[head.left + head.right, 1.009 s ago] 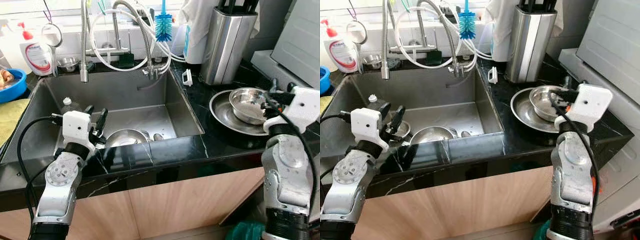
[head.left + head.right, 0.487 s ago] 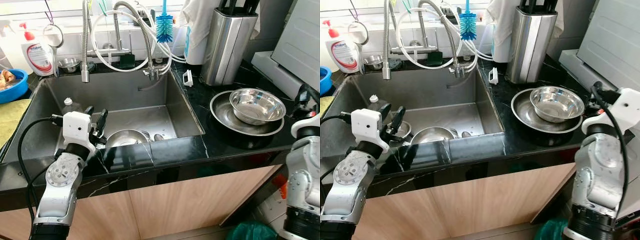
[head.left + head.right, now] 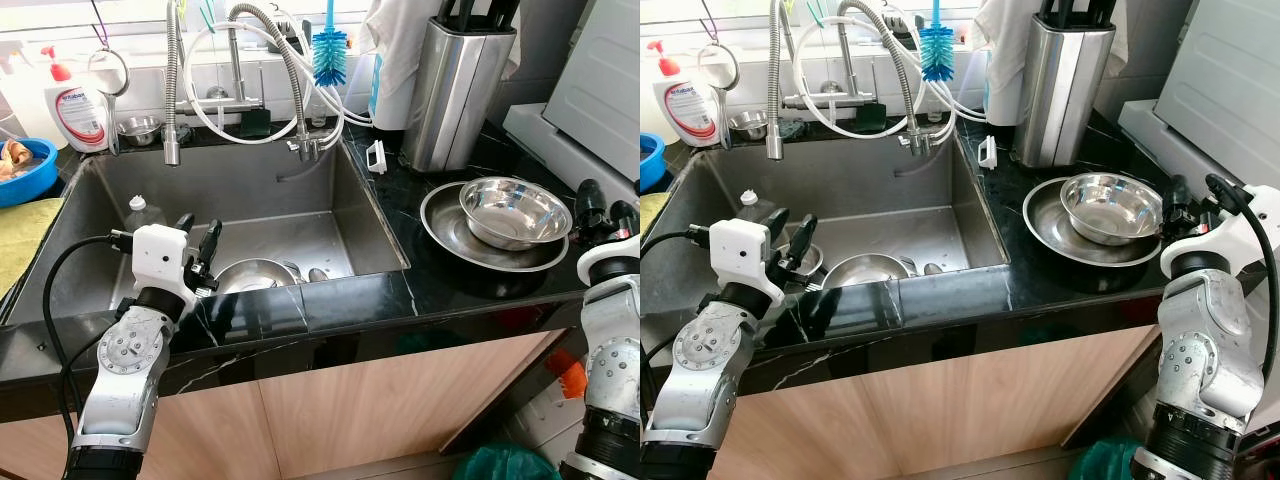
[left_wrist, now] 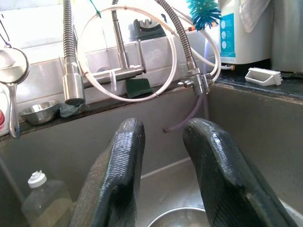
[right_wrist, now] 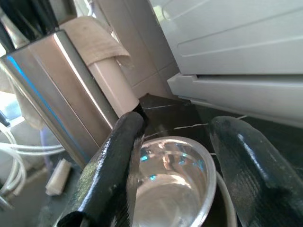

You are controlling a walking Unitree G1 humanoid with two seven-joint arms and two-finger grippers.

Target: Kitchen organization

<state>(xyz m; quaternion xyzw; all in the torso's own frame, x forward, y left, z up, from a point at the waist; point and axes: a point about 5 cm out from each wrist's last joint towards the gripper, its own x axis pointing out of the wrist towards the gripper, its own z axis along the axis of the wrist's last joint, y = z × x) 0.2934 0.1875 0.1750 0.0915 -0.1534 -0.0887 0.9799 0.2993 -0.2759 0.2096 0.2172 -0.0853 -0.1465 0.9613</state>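
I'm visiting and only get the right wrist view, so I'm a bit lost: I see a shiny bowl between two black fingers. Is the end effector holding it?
Observer: No. The right end effector is open beside the steel bowl, off its right rim, not gripping it.
Operator: What is the bowl sitting on?
Observer: It sits in a wide steel plate on the black counter, right of the sink.
Operator: And the other arm?
Observer: The left end effector is open at the sink's front edge, above another steel bowl lying in the basin.
Operator: Anything else in the sink?
Observer: A small clear bottle with a white cap stands in the basin's left part.
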